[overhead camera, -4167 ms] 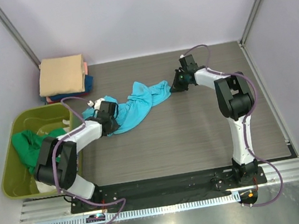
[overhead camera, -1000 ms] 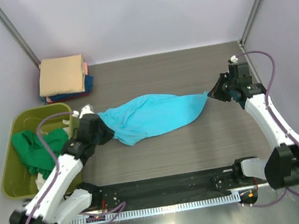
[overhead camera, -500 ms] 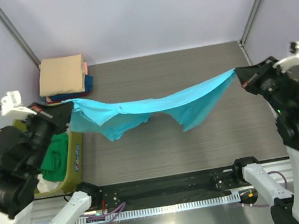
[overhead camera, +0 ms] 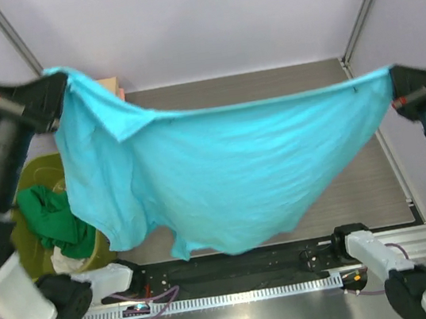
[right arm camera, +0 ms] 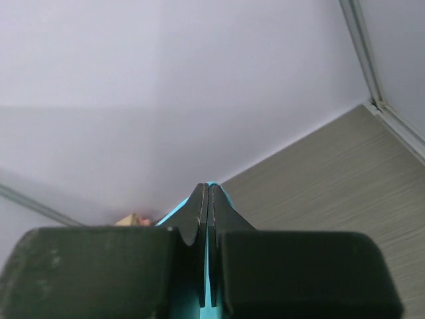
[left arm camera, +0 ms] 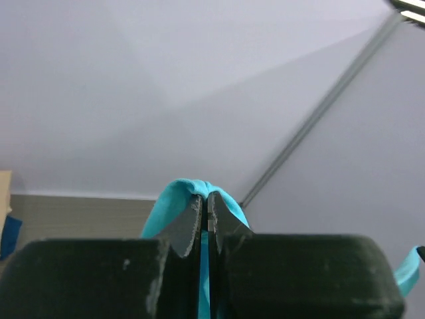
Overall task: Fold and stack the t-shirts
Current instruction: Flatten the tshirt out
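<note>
I have both arms raised high, with the turquoise shirt (overhead camera: 223,174) stretched between them in the air, well off the counter (overhead camera: 266,83). My left pincer (overhead camera: 59,80) sits up above the bin (overhead camera: 26,239) and is clamped on one top corner of the shirt; the left wrist view shows its fingers (left arm camera: 189,222) pressed together with a fold of turquoise cloth wrapped over the tips. My right pincer (overhead camera: 391,81) is out at the side of the counter farthest from the bin and is closed tight on the other top corner, with a sliver of turquoise showing at the fingertips in the right wrist view. The top edge runs nearly taut between the two grips, and the rest hangs as a wide sheet, its lower hem sagging unevenly. A green shirt (overhead camera: 52,217) lies bunched inside the bin, with something white (overhead camera: 68,264) below it. Behind the bin, a sliver of tan shirt (overhead camera: 109,84) peeks past the hanging cloth.
</note>
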Available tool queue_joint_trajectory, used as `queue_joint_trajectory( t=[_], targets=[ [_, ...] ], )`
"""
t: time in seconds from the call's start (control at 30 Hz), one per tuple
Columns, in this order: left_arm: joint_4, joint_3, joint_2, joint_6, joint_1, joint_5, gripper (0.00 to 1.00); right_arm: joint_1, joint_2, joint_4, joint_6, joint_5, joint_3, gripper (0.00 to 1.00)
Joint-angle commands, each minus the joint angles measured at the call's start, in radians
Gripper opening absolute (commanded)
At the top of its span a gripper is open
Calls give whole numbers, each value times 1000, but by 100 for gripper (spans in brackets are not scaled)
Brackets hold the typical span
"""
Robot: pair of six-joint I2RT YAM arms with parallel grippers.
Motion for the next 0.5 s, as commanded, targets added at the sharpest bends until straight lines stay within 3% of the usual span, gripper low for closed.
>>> queue_joint_trajectory(
  t=[0.0, 0.1, 0.17, 0.2, 0.23, 0.27, 0.3, 0.37, 0.4, 0.47],
  targets=[
    [-138, 119, 354, 18, 47, -14, 0, -4, 279, 7, -73, 123, -28, 1],
    [-67, 67, 564, -99, 232, 255, 0, -2, 524, 56, -92, 176, -52, 1],
    [-15, -2, 663, -118, 276, 278, 0, -2, 710, 78, -92, 159, -65, 1],
    [-16, 7, 730, -115, 285, 281, 13, -2, 770, 79, -92, 144, -55, 1],
    [-24, 30, 852, -96, 300, 348, 30, -2, 817, 79, -96, 101, -48, 8],
    [-55, 106, 922, -82, 301, 376, 58, -4, 898, 79, -102, 81, -42, 30],
    [-79, 142, 973, -67, 301, 405, 65, -2, 917, 87, -104, 78, -48, 69],
    [-82, 126, 1030, -18, 282, 424, 83, -4, 921, 140, -105, 64, -98, 87],
    [-55, 78, 1018, -4, 273, 402, 85, -4, 911, 186, -104, 69, -153, 99],
    [98, -78, 929, 2, 264, 399, 89, -4, 890, 228, -102, 66, -204, 100]
  ],
)
